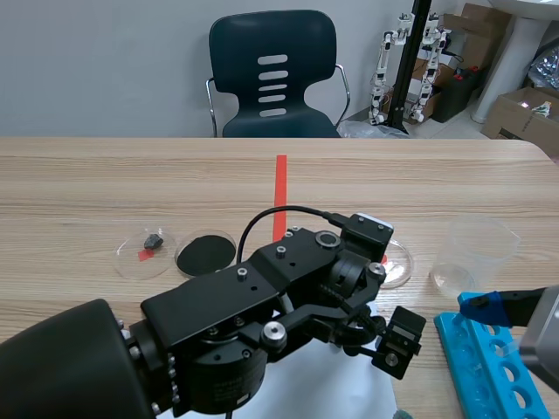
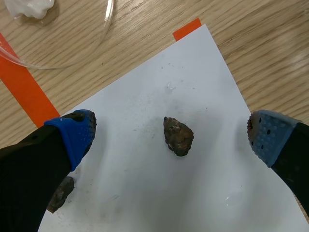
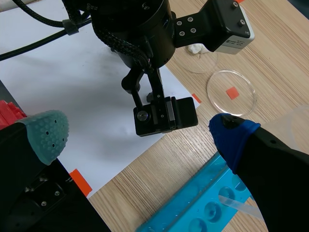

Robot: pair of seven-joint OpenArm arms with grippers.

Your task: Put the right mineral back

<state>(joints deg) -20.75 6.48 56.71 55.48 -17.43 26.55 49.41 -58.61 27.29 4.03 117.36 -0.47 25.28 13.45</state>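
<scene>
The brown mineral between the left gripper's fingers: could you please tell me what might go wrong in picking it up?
1. The mineral is small and irregular and lies loose on the white paper. The open left gripper might push it aside rather than pinch it when closing.
2. A second mineral lies partly hidden under one finger. It could be knocked or taken by mistake.
</scene>
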